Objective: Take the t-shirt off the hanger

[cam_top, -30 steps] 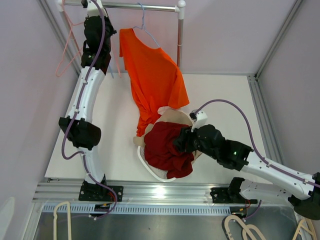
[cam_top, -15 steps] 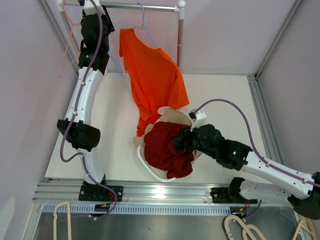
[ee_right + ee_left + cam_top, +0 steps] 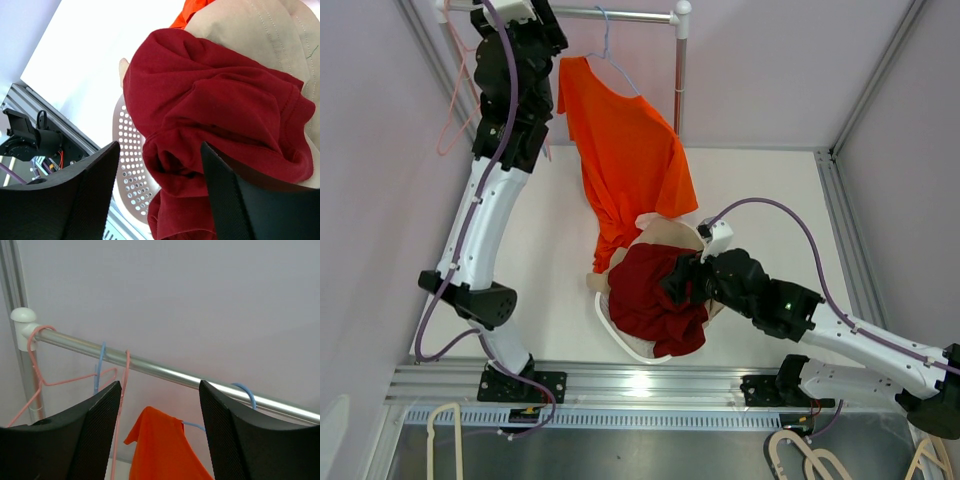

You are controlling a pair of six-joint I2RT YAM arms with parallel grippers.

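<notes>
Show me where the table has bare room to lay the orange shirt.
Bare table right of the orange shirt, behind the right arm; a narrower strip between shirt and left arm. Crowded front centre: the basket heaped with clothes.

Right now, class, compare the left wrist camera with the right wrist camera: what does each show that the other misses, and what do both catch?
Only the left wrist view: the metal rail, pink hangers hooked on it, a blue hanger. Only the right wrist view: a red garment heaped on a beige garment and a white basket, plus the table. Both: the orange t-shirt, hanging in the left view, a sliver at the top edge in the right; also the left gripper and right gripper, each open and empty in its own view.
</notes>
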